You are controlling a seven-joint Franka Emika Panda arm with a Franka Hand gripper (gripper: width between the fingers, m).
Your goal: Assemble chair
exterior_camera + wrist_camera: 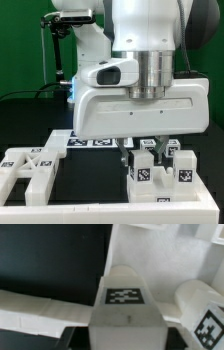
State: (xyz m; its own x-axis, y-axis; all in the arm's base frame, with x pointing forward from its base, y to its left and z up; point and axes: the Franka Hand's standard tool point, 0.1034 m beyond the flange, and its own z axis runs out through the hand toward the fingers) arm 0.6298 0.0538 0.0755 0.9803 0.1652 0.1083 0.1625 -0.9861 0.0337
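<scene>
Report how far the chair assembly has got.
Done: two tagged posts already stand in the white seat piece; the small white tagged plastic blocks stand loose, and a white cross-ribbed plastic piece lies apart on the exterior view's left. In hand: the jaws straddle a white tagged plastic post; whether they grip it is unclear. Left: apparently finishing the straddled post, then fitting the cross-ribbed piece and the small loose blocks.

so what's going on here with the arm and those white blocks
The big white robot gripper is down over a cluster of small white tagged plastic chair posts, fingers either side of one post. Whether it is gripped yet is unclear. A white slotted plastic block lies apart at the exterior view's left.
</scene>
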